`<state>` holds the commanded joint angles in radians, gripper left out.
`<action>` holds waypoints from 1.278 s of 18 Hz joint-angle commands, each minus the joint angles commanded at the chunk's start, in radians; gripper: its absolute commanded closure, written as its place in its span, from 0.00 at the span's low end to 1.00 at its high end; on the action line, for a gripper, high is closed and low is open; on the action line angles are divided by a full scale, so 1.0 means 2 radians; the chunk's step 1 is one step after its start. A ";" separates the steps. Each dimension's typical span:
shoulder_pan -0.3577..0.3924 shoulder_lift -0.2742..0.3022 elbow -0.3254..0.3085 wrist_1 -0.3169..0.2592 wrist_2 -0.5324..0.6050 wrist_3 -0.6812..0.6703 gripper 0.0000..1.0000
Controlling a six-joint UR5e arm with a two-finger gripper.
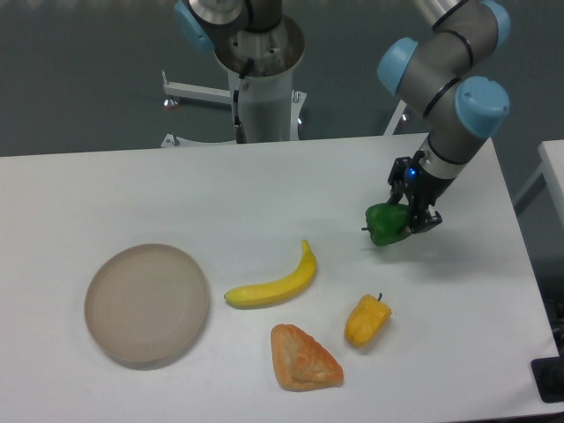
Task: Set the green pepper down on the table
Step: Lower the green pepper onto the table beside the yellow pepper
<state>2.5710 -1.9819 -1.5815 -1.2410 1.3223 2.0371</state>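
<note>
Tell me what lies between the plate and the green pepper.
In the camera view, the banana lies between the plate and the green pepper, which the claw holds; the rest is bare table.

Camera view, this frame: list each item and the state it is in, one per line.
end effector: shut on the green pepper
green pepper: gripped, held clear of the table
yellow pepper: lying on the table
banana: lying on the table
pastry: lying on the table
plate: on the table, empty
</note>
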 joint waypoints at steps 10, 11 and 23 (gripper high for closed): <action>0.000 0.003 -0.026 0.003 -0.015 -0.020 0.66; -0.001 0.003 -0.028 0.003 -0.015 -0.031 0.66; -0.008 0.009 -0.031 0.002 -0.009 -0.044 0.66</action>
<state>2.5556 -1.9635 -1.6429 -1.2364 1.3039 1.9498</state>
